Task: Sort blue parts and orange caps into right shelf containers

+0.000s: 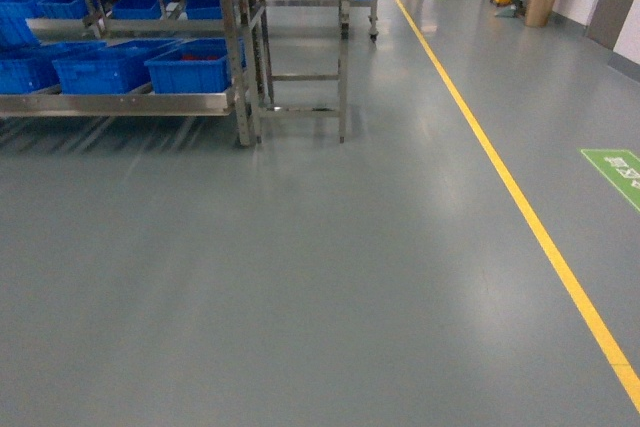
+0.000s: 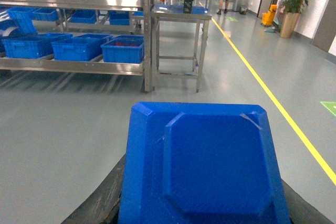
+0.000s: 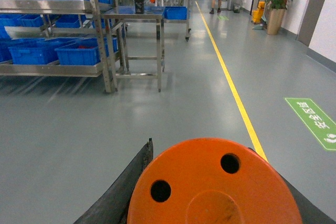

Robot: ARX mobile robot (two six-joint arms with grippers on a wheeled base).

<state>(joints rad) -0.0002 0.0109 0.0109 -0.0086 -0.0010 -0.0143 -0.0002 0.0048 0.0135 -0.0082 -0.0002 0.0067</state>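
Standing well short of the shelf [image 1: 120,102], whose containers [image 1: 190,67] lie at eleven o'clock, left arm nearer, the left hand appears clamped on a blue part [image 2: 210,166], the right on an orange cap [image 3: 212,187].

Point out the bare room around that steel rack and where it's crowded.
Bare: the wide grey floor between the stainless-steel shelf rack and the yellow floor line, and the gap under the small steel table. Crowded: the rack's lower tier, where bright-blue plastic crates sit side by side.
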